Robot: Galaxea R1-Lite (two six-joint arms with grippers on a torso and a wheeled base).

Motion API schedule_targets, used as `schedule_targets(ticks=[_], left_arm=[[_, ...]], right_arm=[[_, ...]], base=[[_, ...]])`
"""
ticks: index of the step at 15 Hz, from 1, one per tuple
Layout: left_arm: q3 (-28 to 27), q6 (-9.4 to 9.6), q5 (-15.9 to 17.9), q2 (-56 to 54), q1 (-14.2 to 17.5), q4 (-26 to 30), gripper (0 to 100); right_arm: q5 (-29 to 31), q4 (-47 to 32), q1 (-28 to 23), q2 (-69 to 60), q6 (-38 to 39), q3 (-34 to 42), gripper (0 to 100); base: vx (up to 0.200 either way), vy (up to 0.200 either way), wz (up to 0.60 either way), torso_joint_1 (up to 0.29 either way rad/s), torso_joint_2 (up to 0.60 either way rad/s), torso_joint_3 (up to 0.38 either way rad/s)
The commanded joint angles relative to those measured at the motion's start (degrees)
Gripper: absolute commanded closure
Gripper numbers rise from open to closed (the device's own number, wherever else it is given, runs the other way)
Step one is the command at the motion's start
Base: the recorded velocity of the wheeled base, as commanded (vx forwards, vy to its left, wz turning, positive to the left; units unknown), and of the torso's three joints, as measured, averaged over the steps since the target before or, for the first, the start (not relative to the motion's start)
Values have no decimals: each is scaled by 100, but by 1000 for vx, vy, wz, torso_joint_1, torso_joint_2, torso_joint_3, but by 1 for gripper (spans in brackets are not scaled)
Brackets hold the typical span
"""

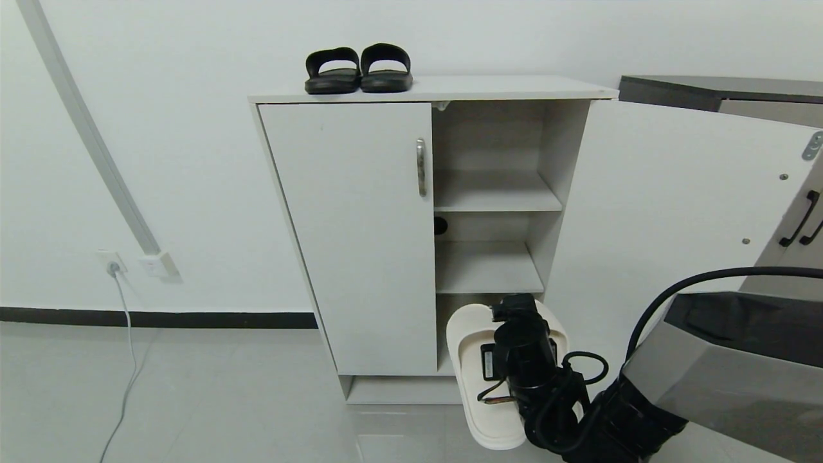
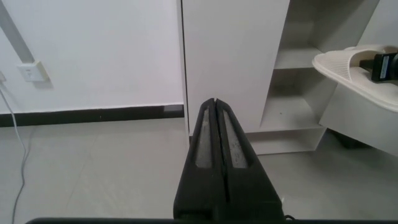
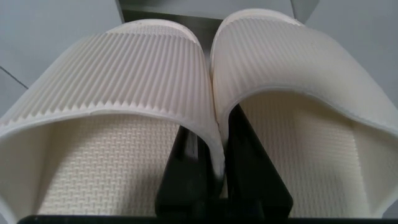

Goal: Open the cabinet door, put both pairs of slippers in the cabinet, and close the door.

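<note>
A white cabinet (image 1: 360,244) stands against the wall with its left door shut and its right door (image 1: 662,212) swung wide open. A pair of black slippers (image 1: 358,69) rests on its top. My right gripper (image 3: 214,146) is shut on the touching inner strap edges of a pair of cream slippers (image 3: 143,81). It holds the cream slippers (image 1: 472,360) side by side, toes toward the cabinet, just in front of the open bottom compartment (image 1: 450,360). My left gripper (image 2: 214,109) is shut with nothing in it, low over the floor to the left of the cabinet, where one cream slipper (image 2: 348,65) also shows.
Two bare shelves (image 1: 495,193) sit inside the open right half. A grey unit with dark handles (image 1: 800,222) stands behind the open door. A wall socket (image 1: 157,263) and a hanging cable (image 1: 125,347) are at the left, above open grey floor.
</note>
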State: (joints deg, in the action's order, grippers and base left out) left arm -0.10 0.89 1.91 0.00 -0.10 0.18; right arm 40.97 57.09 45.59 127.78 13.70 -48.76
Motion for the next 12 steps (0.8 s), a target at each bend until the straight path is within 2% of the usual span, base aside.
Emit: schedule_targets(ticks=[1,5,12], left_arm=[[1,-1,2,9,1,-1,100],[1,-1,2,18,1,8,100],[1,-1,2,18,1,-1,100]], right_arm=[[-2,4,2,36,1,-10,100],[-2,74,2,89,1,-10,100],[-2,206,-86,511,-25,-353,100]], base=[[0,0,0,0,0,0],[0,0,0,-1,1,-25],[0,0,0,2,1,-180]])
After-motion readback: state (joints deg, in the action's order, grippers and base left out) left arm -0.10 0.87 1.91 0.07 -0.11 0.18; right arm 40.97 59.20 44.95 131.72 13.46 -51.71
